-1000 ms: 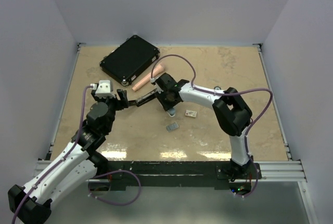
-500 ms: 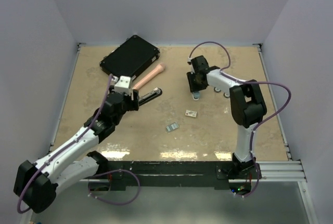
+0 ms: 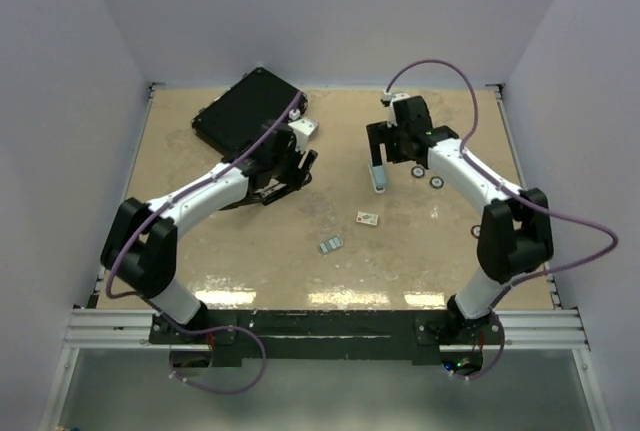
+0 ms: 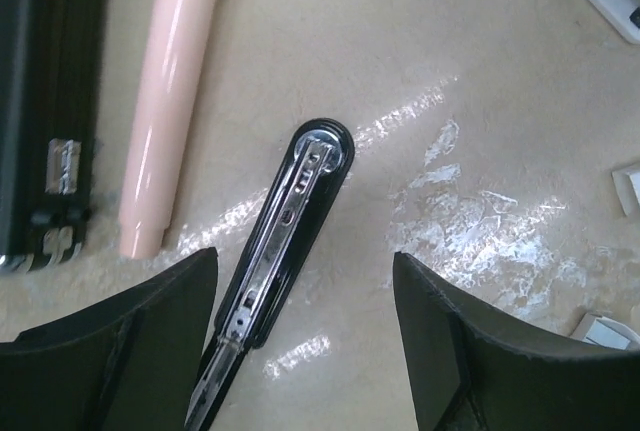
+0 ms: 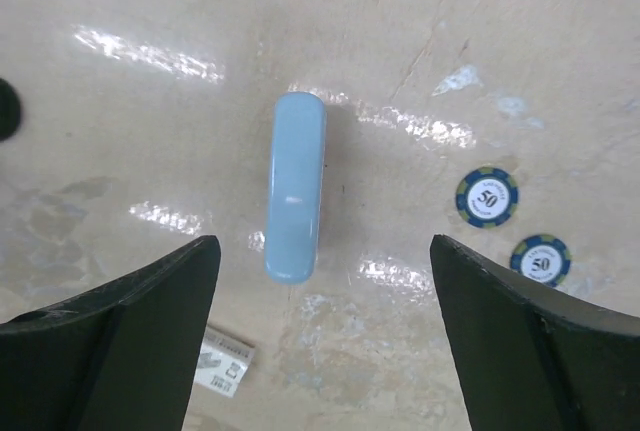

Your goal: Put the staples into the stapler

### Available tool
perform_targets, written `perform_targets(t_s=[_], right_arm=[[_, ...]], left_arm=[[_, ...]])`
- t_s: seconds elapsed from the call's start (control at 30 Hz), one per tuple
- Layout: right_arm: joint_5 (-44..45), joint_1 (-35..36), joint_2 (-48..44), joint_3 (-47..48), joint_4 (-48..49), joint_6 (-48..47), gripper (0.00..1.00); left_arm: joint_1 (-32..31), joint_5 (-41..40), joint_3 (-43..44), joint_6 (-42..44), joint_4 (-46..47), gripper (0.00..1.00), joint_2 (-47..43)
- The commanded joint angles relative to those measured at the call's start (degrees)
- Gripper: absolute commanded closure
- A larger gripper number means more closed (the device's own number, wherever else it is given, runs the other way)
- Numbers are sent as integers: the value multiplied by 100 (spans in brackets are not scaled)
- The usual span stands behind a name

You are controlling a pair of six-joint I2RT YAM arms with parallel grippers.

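Right hand (image 5: 320, 326) has just let go: its fingers stand spread above the blue stapler (image 5: 296, 196), now lying just right of centre on the worktop (image 3: 450, 241). Left hand (image 4: 300, 341), also released, has swung over the opened black stapler (image 4: 290, 221). The staples (image 3: 331, 244) lie untouched nearer, so loading hasn't begun.

My left gripper's (image 4: 302, 261) jaws straddle the opened stapler (image 4: 285, 251), which lies on the table (image 3: 450, 251) touching neither; a tube (image 4: 175, 101) lies just left of it and a case (image 4: 45, 101) beyond that. The second stapler (image 5: 296, 186) lies between and ahead of my right gripper's (image 5: 325, 246) jaws, with two poker chips (image 5: 487, 196) to its right and a small box (image 5: 225, 359) beside the left jaw. The staples (image 3: 331, 244) lie behind both pairs of jaws, toward the arm bases.
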Motion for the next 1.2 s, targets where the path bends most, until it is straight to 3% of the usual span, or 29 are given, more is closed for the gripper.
perform_targets(t_s=[0.0,0.33,0.6,0.73,0.87,0.97,1.17], right_arm=[[-117,18,-1116,-359,112,-62,9],[-337,18,-3271,-1916,693,193,8],[-284,27,-3976,-2294,526,105,8],[-223,18,-4108,-2365,499,88,8],[-135,18,-4257,-2391,517,88,8],[-73,18,-4337,-2435,552,88,8],[-73,18,-4460,-2567,649,140,8]], left_arm=[[43,712,713,800,-440,24,827],[43,959,1750,1652,-817,29,2280],[43,493,2312,1820,-1063,32,2860],[52,554,2278,2030,-1064,41,2975],[43,1089,2331,2197,-1406,56,3089],[0,1635,2042,2277,-1433,57,2862],[-413,1925,1207,2356,-1424,61,2361]])
